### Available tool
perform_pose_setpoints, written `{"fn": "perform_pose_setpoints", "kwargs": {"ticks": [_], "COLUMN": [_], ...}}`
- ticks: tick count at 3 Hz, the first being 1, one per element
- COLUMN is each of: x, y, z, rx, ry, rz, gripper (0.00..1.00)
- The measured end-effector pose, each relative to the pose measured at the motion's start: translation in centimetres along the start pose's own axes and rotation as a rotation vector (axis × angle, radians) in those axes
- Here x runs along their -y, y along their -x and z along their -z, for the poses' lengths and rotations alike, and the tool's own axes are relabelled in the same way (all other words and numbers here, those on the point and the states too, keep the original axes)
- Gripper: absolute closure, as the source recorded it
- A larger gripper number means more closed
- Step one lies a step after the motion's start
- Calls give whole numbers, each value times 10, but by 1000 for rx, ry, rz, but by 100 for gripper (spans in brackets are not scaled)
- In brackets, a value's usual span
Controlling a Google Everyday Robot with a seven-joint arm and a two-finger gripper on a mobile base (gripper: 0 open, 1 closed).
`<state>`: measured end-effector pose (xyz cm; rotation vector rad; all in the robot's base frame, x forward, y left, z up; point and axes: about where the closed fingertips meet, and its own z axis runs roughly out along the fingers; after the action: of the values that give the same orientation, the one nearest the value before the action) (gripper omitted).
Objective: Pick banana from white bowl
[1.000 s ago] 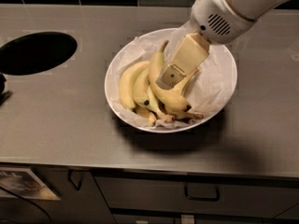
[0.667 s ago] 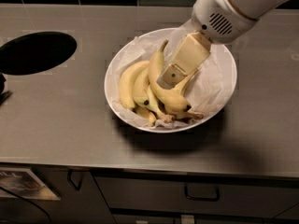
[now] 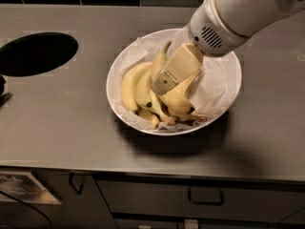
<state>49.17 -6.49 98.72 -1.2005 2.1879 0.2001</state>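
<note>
The white bowl [image 3: 228, 56], lined with crinkled white paper, sits mid-counter and holds several yellow bananas. The banana [image 3: 158, 63] with the long slender stem stands near the bowl's middle, its stem pointing up and back. Shorter bananas [image 3: 129, 86] lie bunched to its left and below it. My gripper [image 3: 164, 81] reaches down from the upper right on the white arm [image 3: 238, 13]. Its cream tip hovers above the long-stemmed banana, over the pile. The middle part of that banana is hidden behind the gripper.
A dark round hole [image 3: 35, 53] is cut in the grey countertop [image 3: 71, 123] at the left. Dark tiles run along the back wall. Cabinet drawers with handles [image 3: 206, 199] sit below the counter's front edge. A dark object [image 3: 2, 92] pokes in at the left edge.
The gripper has shifted slightly to the left, above the bananas. The bowl and the bananas have not visibly moved.
</note>
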Motion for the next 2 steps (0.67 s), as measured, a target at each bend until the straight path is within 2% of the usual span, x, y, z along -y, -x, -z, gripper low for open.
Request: {"fn": "perform_pose_setpoints", "kwargs": {"ticks": [1, 2], "x": [-1, -6], "y": [-10, 3], "z": [-10, -39], "rx": [52, 99], "ry": [-43, 48], "rz": [-137, -176], "gripper": [0, 0]}}
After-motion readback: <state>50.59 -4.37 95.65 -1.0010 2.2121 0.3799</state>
